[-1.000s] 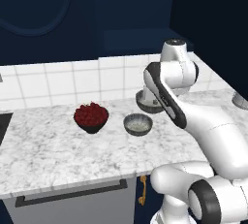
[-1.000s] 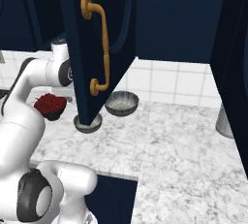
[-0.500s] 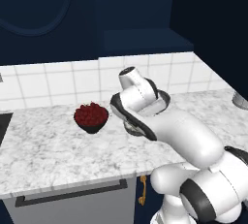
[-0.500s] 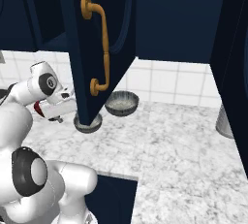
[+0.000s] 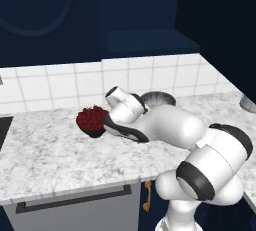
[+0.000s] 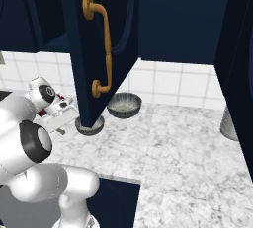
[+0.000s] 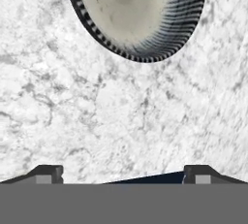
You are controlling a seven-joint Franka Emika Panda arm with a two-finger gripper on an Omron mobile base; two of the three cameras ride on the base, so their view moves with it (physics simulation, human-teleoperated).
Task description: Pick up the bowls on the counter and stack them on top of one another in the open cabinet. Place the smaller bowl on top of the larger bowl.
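— Gripper?
— Spread wide, empty, low over the counter. Facing what looks like the small bowl, ahead of the tips and not touching.
— Step?
— Reaching for a first pick. Nothing stacked yet. Big bowl on the counter by the tiled wall, just behind the small one.
— Next?
— Forward and down, one finger inside the rim, one outside, then close.
— Room?
— Tight. Door corner hanging well above the counter, fruit bowl just beside the hand. Best drawn out sideways before rising to the shelf.
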